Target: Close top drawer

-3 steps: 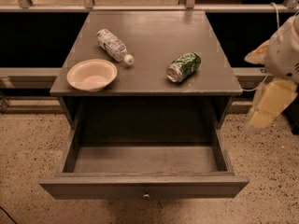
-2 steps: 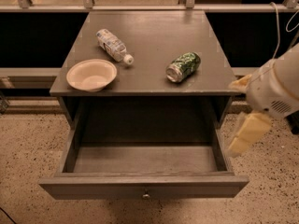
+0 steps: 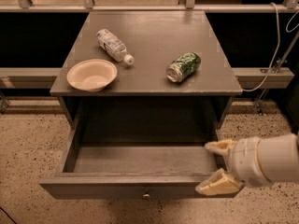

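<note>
Top drawer (image 3: 103,189) pulled fully out below cabinet top – position unchanged. Gripper (image 3: 216,165) now lower and further left than 0.7 s ago, at drawer's right front corner. Fingers (image 3: 219,146) spread apart, apparently straddling front panel – contact unclear. Bottle (image 3: 112,45), bowl (image 3: 92,74), can (image 3: 183,67) unmoved.

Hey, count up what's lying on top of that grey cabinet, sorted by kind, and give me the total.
Plastic bottle: 1
Bowl: 1
Green can: 1
Total: 3
Below them the top drawer stands pulled out, and the gripper sits at its front right corner with its fingers apart.
</note>
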